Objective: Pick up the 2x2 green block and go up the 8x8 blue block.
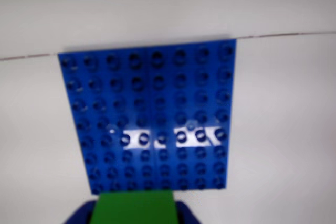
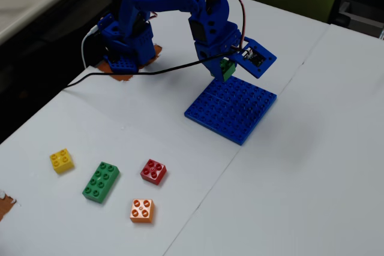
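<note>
The blue two-finger gripper [image 2: 226, 71] is clamped on the small square green plastic brick [image 2: 228, 68]. Below it, the large flat studded blue plastic baseplate [image 2: 232, 108] lies on a white table [image 2: 300, 166]. A dark floor lies beyond the table's edge.

Arm [image 2: 180, 4] is blue all over, black cable [image 2: 150, 72] trailing off it, thin red and white wires up near the top joint. Gripper [image 2: 227, 70] is blue too, with the 2x2 green block [image 2: 227, 68] a plain bright green between its fingers. 8x8 blue block [image 2: 231, 109] is deep blue, a regular stud grid, with a white glare stripe across one row in the wrist view. Table [image 2: 300, 166] is white with a thin dark seam line. Loose bricks: yellow brick [image 2: 62, 160], longer green brick [image 2: 101, 181], red brick [image 2: 153, 171], orange brick [image 2: 141, 210] with paler stud tops. Orange-brown patch under the arm's base.
</note>
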